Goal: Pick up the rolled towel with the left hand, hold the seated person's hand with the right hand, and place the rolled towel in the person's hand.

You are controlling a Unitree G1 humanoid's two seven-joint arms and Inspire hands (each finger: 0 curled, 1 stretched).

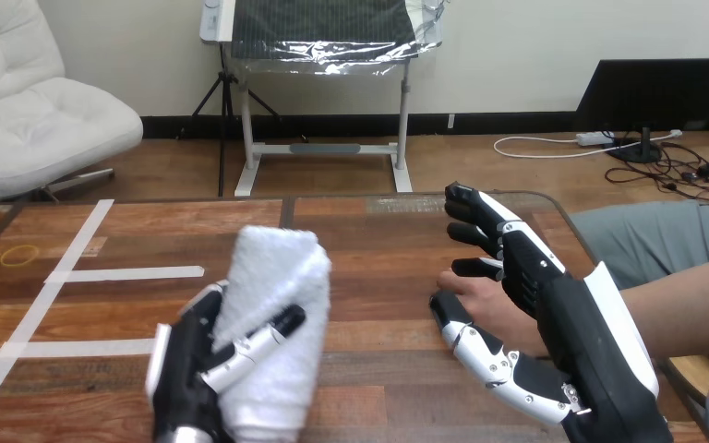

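The rolled white towel [277, 305] stands tilted above the table's near left part. My left hand [189, 369] is shut on its lower half, fingers [258, 341] curled across its front. At the right, the person's hand [485, 300] reaches in from the right edge, fingertips pointing left. My right hand [563, 314] is open around it: my fingers [480, 231] lie over its far side and my thumb [471, 346] sits under its near side. The towel is about a hand's width left of the person's hand, not touching it.
White tape strips [102, 273] mark the wooden table [378, 231] at the left, with a thin yellow ring [20, 255] beside them. The person's forearm [692, 305] crosses the table's right edge.
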